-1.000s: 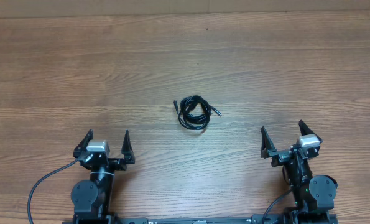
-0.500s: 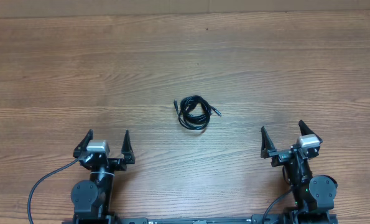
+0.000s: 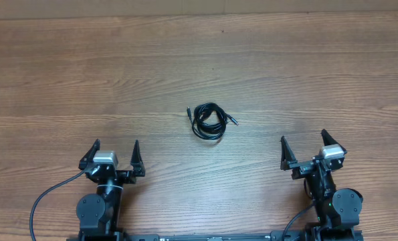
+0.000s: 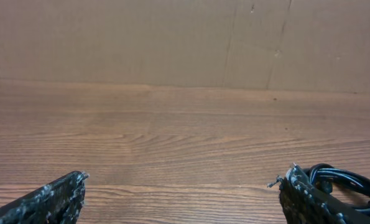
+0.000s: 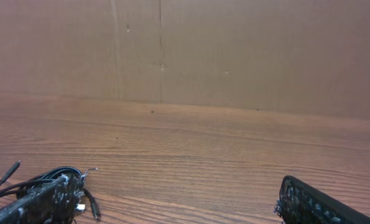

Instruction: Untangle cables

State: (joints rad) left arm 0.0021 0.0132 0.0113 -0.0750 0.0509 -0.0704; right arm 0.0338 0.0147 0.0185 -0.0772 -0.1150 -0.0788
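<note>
The wooden table (image 3: 85, 67) fills the overhead view, its grain running left to right, and a brown cardboard wall (image 4: 172, 37) stands along its far edge. At the near edge, the left gripper (image 3: 115, 144) and the right gripper (image 3: 304, 138) sit well apart, both with jaws spread wide and holding nothing. The cables (image 3: 208, 121) lie bunched in one small black coil near the middle of the table, between the two grippers and farther out, touching neither. One plug (image 3: 233, 122) pokes out on the coil's right side and another plug end (image 3: 189, 112) on its left.
</note>
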